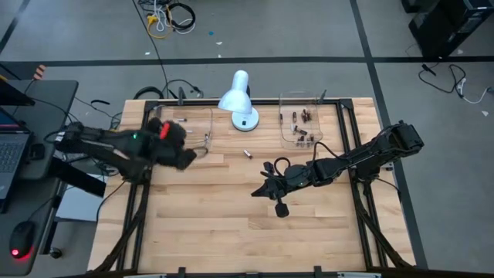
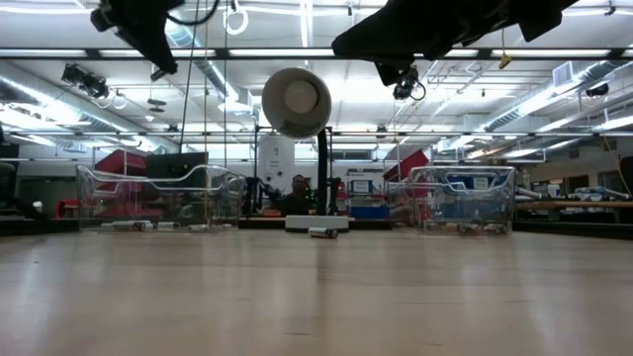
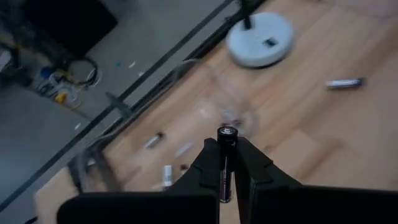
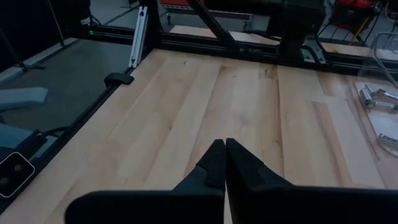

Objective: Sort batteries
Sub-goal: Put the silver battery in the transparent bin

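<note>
Currently: left tool point(image 3: 225, 163) clamped on a dark cylindrical battery point(image 3: 226, 155), carried above the left clear plastic tray point(image 1: 202, 117), presumably for dropping among similar cells. Right tool point(image 4: 221, 163), fingers together and empty, waits over the wooden bench point(image 1: 224, 224). One silvery battery point(image 1: 248, 154) lies loose near the white desk lamp point(image 1: 239, 99), unsorted.

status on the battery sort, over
Left gripper shut on a battery, over the left tray. Right gripper shut, empty, mid-table. One battery loose by the lamp. Nothing blocking.
</note>
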